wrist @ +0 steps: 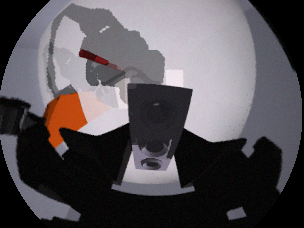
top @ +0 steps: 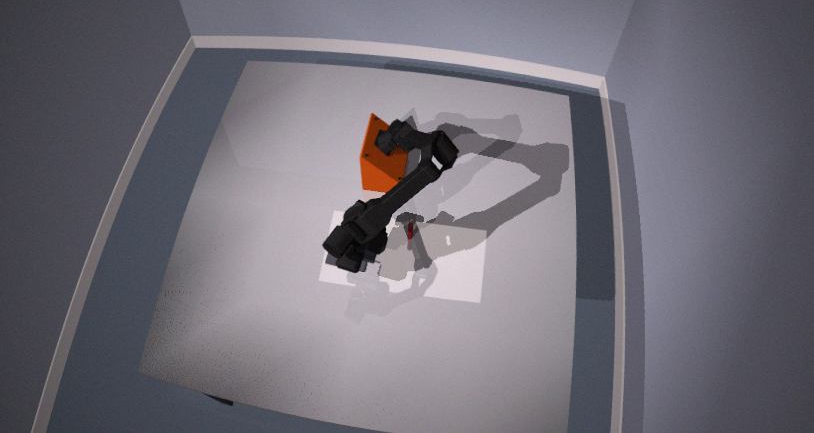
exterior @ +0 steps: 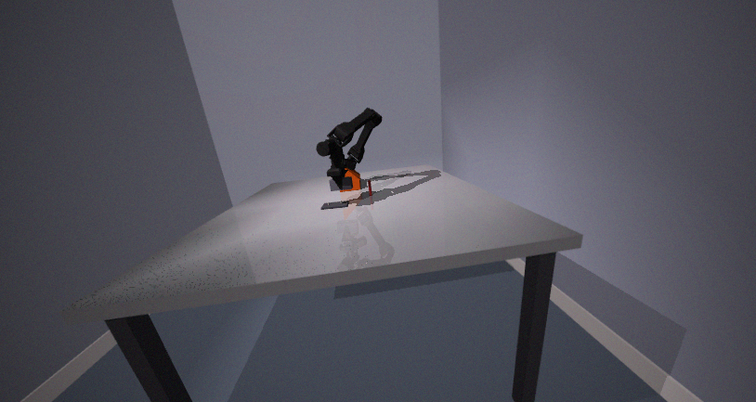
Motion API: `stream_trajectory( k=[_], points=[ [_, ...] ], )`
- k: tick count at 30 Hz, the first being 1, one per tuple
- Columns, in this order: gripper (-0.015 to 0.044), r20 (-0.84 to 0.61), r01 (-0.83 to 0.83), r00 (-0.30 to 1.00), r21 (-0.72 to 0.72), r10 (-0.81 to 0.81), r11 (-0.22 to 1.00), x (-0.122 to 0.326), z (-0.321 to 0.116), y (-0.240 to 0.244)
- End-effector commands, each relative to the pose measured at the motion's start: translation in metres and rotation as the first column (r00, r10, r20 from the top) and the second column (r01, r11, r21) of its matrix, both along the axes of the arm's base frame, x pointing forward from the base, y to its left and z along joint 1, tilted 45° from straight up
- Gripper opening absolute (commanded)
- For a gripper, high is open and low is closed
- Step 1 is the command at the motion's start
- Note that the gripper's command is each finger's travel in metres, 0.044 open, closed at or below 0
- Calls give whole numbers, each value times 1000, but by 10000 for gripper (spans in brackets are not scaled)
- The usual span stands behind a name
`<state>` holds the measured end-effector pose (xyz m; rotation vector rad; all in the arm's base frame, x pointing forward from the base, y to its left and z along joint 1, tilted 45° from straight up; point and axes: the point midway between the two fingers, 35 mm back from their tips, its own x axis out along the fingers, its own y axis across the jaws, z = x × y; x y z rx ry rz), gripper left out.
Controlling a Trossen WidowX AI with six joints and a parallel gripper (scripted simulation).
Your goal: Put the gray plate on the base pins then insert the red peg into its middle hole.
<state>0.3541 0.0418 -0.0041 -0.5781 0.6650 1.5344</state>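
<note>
My gripper [exterior: 341, 184] [wrist: 154, 122] is shut on the gray plate [exterior: 333, 186] [wrist: 160, 97], whose holes show between the fingers in the wrist view. The plate is held roughly level, above the base. The dark base [exterior: 334, 205] lies flat on the table, with a visible gap below the plate. Its pins are too small or hidden to make out, so I cannot tell how they line up with the holes. In the top view the arm covers most of the plate and base. The red peg [top: 409, 231] [exterior: 370, 189] [wrist: 93, 56] stands upright to the left of the gripper in the wrist view.
The orange block [top: 376, 171] [exterior: 353, 180] [wrist: 67, 116] carrying the arm stands behind the work area. A white rectangle [top: 461, 276] lies under the work area on the table [top: 273, 316] [exterior: 423, 230]. Arm shadows fall around the peg.
</note>
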Motion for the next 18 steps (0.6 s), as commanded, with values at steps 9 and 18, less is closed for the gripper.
stream_trajectory(
  k=[9,18],
  points=[
    [0,34,-35,999,0,35,999,-9,-39,-11],
    [0,45,-47,998,1,47,999,-13,-52,-14]
  ],
)
